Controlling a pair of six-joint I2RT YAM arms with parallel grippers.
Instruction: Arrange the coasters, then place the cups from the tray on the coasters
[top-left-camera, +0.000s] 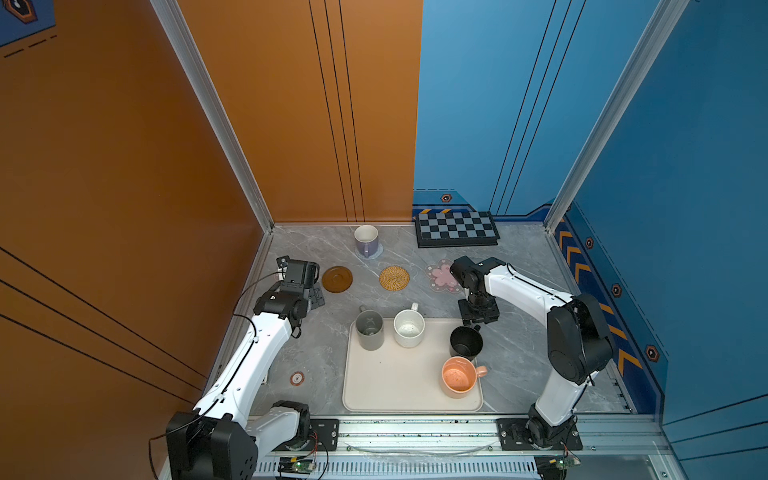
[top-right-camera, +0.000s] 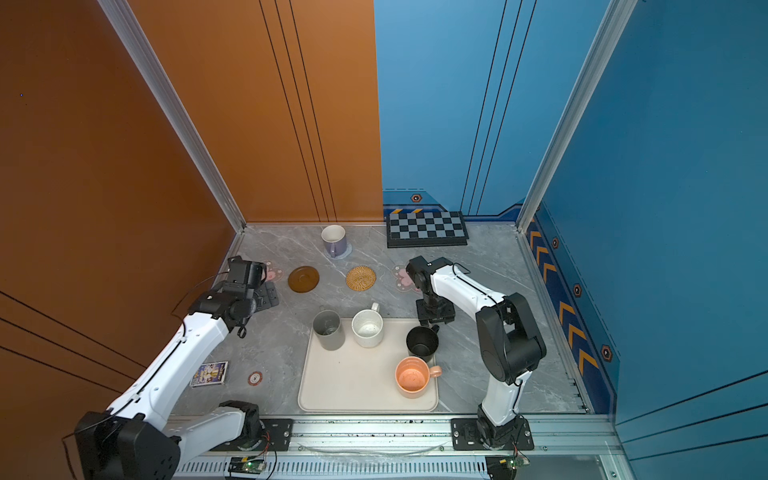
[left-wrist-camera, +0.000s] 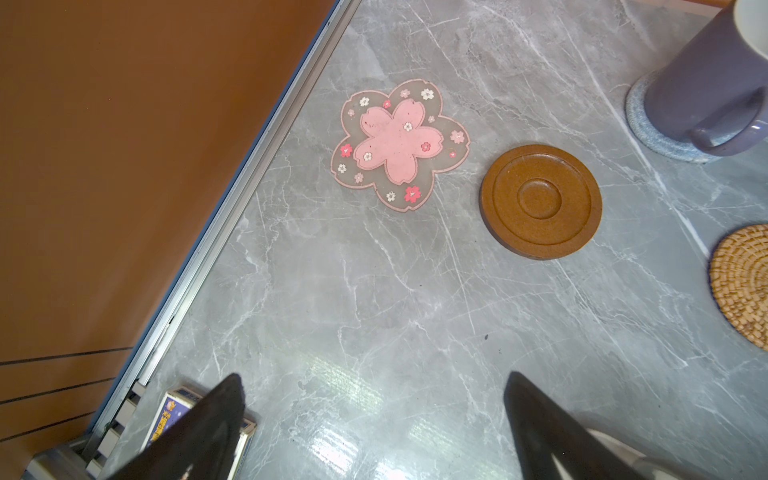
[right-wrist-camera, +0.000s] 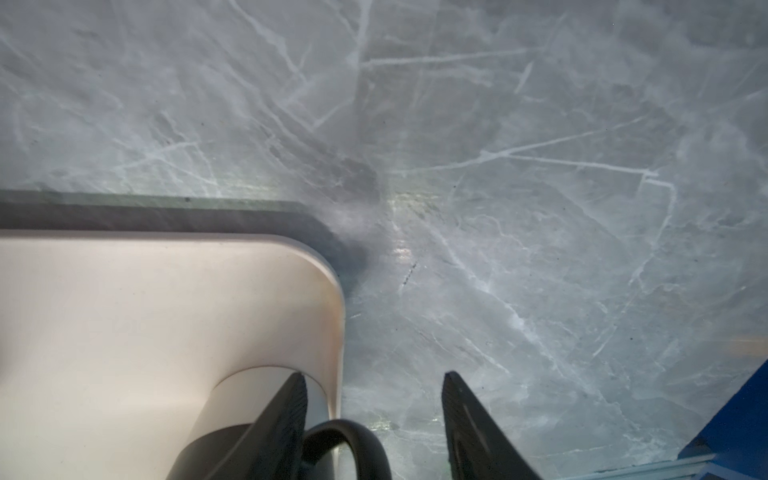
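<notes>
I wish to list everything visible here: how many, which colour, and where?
tray: one, cream-white, front centre
mugs: five; grey mug, speckled mug, black mug, peach mug on tray; lavender mug on knitted coaster
coasters: five; knitted coaster grey-blue, back; brown disc, rattan round, two pink flower coasters in a row
board: one, black-grey chequered, back
sticker: one, red-white, left of tray
card box: one, blue-yellow, front left
left hand: one, black, open, empty
right hand: one, black, open, black mug's handle between its fingers

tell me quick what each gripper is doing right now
left gripper: open, holding nothing
right gripper: open, jaws either side of the black mug handle, not clamped on it yet
</notes>
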